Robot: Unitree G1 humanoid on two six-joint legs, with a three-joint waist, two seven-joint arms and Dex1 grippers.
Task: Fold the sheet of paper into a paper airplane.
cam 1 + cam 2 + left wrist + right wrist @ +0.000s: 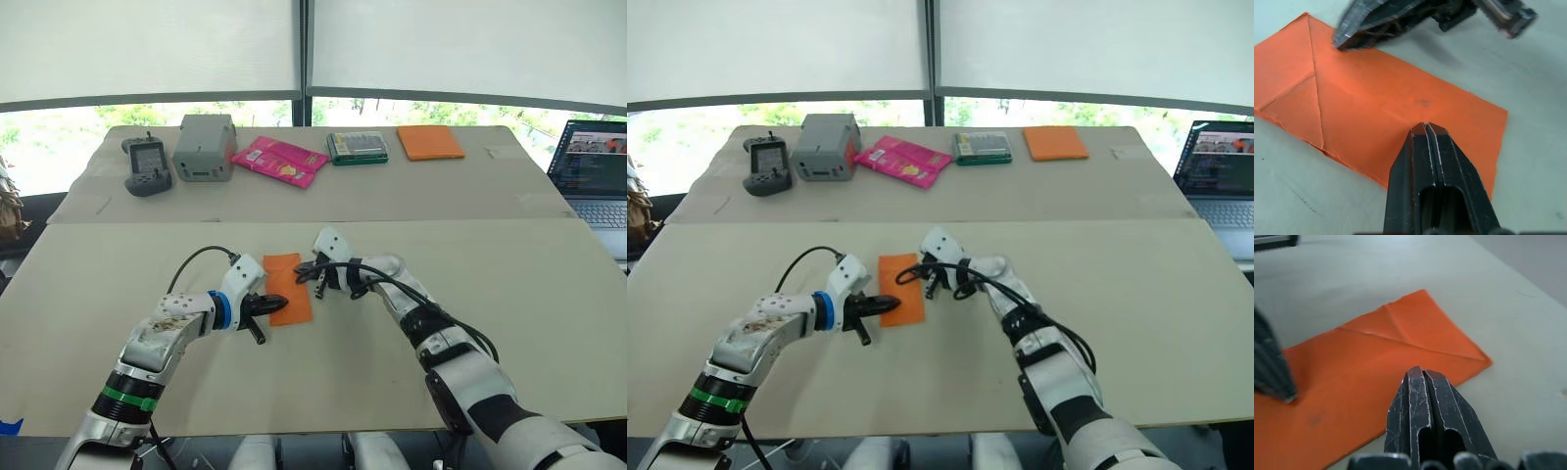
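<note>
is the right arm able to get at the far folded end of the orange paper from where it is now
Probably yes: the right gripper already sits at the sheet of paper, fingers shut, and nothing lies between it and the folded far end.

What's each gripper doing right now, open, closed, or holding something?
Left gripper: closed, tips pressing on the sheet of paper, holding nothing.
Right gripper: closed, over the paper's edge, holding nothing.

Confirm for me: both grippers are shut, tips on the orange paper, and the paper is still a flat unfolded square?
Not quite. The sheet of paper is already folded into a strip with corner creases, as the left wrist view shows. The left gripper and right gripper are shut, tips on it.
</note>
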